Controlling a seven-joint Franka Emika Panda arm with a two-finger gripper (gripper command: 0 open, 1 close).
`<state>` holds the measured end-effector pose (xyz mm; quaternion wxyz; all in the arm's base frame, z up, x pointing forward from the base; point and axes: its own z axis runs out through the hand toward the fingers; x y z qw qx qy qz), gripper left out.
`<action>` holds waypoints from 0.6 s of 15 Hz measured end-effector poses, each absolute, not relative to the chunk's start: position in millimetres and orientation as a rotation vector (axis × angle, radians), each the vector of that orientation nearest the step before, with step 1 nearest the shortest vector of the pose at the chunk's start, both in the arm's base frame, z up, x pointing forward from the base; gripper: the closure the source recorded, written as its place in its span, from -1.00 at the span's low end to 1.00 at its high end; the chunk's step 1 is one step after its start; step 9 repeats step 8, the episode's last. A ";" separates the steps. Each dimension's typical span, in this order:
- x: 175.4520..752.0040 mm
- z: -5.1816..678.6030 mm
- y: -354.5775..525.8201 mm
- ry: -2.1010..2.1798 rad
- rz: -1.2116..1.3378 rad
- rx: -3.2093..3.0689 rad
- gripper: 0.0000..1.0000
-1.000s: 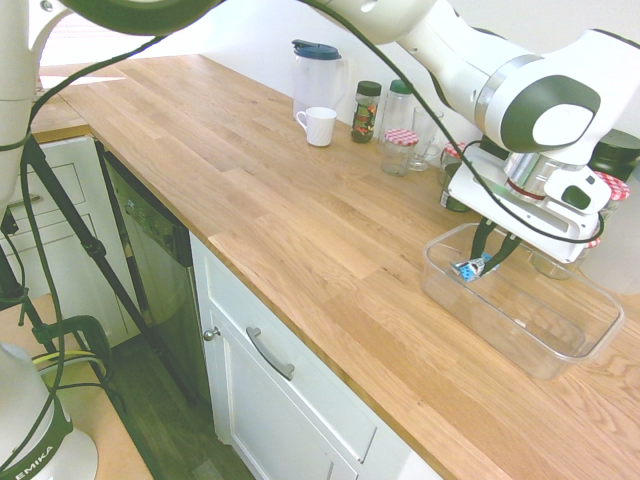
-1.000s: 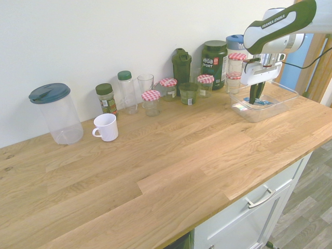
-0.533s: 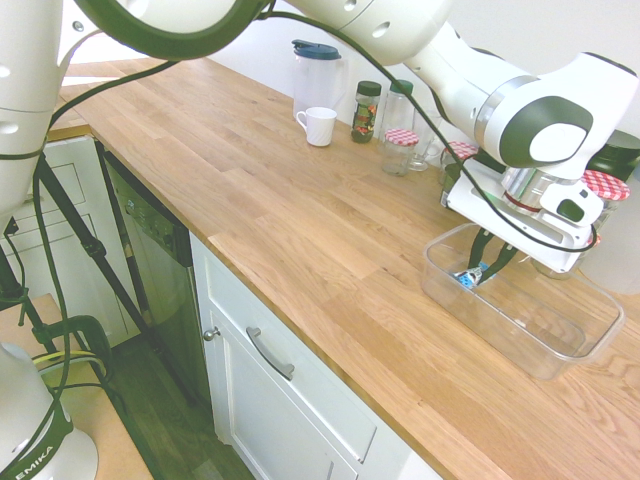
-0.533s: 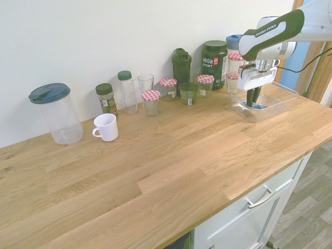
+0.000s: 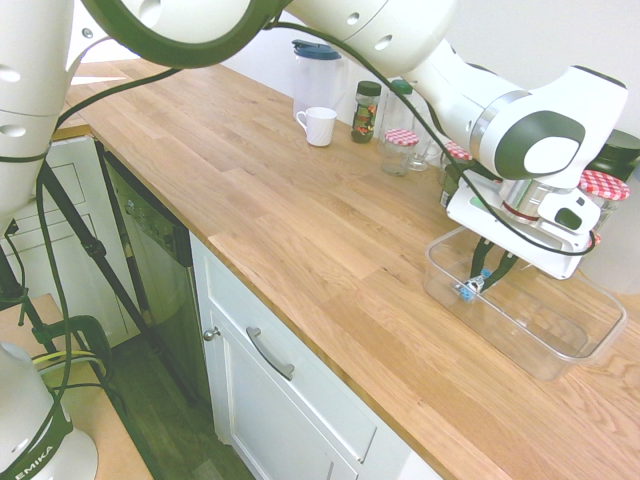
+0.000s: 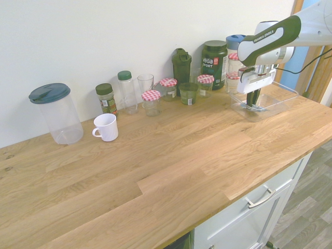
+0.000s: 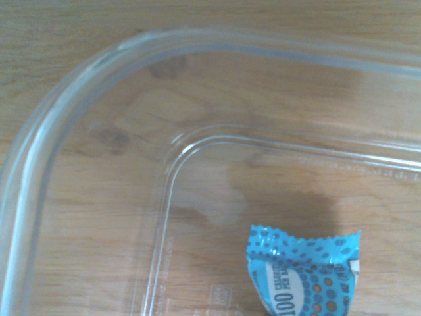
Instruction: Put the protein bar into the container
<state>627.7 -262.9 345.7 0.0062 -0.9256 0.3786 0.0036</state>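
My fingers (image 5: 482, 283) are pinched tight on the protein bar (image 5: 466, 291). They point straight down, and they are inside the container (image 5: 560, 352) now, down low near its floor. The bar sticks out to one side of my fingers. In the wrist view I can see the blue end of the bar (image 7: 304, 271) with its little dots and crimped edge, over the clear bottom of the container (image 7: 72, 118), close to one rounded corner. I cannot tell if the bar is touching the bottom or is just above it.

The container sits at the far right end of the desk (image 6: 171, 166) in the second exterior view, close to the back edge, next to the jars with red checked lids (image 6: 205, 79) and the big dark tub (image 6: 214, 61). The container's nearest corner is well back from the front edge of the desk in the first exterior view.

I think I am at the last part of the job. The bar is in the right place, and I only need to let go. So next I should open my fingers and let the bar drop flat on the bottom. It is light, so it might stick to one finger for a bit. After that I should go straight up, so I do not bump the thin clear wall or push the container along the desk.
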 end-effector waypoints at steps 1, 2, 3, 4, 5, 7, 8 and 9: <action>627.5 344.8 -263.2 1.186 0.007 -2.898 -1.00; 627.3 345.9 -263.9 1.187 -0.002 -2.900 -1.00; 626.0 348.9 -265.0 1.190 -0.014 -2.901 -1.00; 623.4 355.5 -266.1 1.193 -0.033 -2.899 -1.00; 619.9 367.2 -267.0 1.197 -0.061 -2.894 -1.00; 607.9 412.0 -267.3 1.197 -0.147 -2.882 -1.00; 597.9 439.3 -265.4 1.194 -0.191 -2.871 -1.00; 597.9 439.3 -265.4 1.194 -0.191 -2.871 -1.00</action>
